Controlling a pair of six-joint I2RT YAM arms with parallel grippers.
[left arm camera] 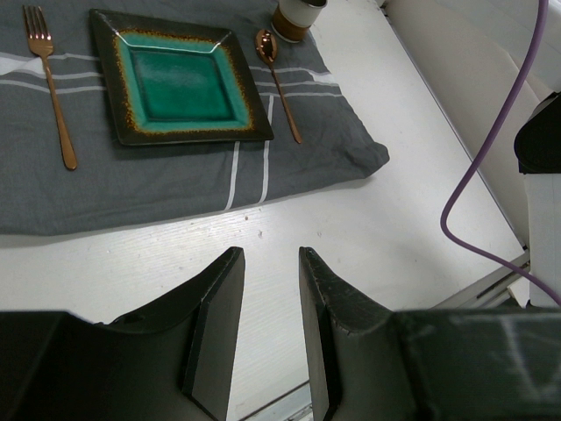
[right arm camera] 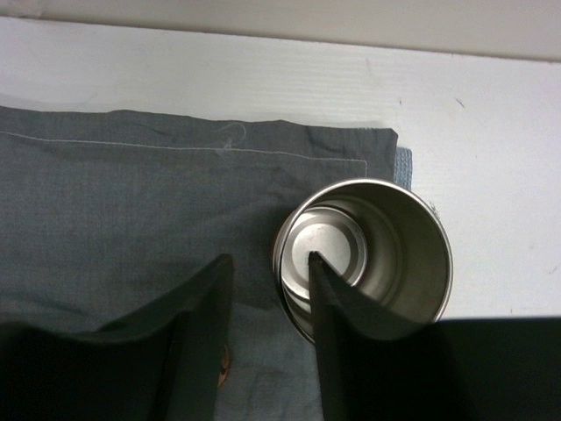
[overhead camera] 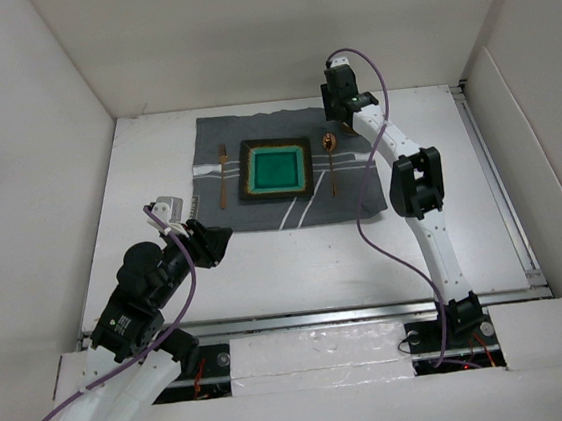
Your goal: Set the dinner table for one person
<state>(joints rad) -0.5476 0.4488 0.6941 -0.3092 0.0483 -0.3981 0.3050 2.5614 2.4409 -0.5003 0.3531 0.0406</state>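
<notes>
Left wrist view, bottom of frame: left gripper (left arm camera: 269,256), its 2 dark jaws parted with bare white surface showing in the gap. Nothing sits between them, so it grips nothing. It hangs well above the dinner table (left arm camera: 368,219), which runs across the middle of that frame just below the near edge of the grey striped cloth (left arm camera: 131,184). In the top view the white tabletop fills the centre between the side walls, the cloth lies on its upper-centre part, and the left arm is folded at lower left with its jaws just off the cloth's lower-left corner. On the cloth there is 1 square plate (overhead camera: 277,169), dark-rimmed with a green glazed centre, lying flat in the middle. 1 copper fork (overhead camera: 223,176) lies just left of the plate, parallel to its edge and not touching it. 1 copper spoon (overhead camera: 330,160) lies just right of the plate with its bowl toward the top of the frame. Right wrist view: right gripper (right arm camera: 272,259) comes in from the bottom edge, jaws apart and straddling the left rim of 1 metal cup (right arm camera: 394,228). One jaw is outside the wall and the other is inside the mouth. A gap shows on each side of the wall, so there is no clamp on the cup. The cup stands upright at the cloth's corner, centre-right of that frame, with its metal bottom in view. In the top view the right wrist covers the cup, just above the spoon bowl.
</notes>
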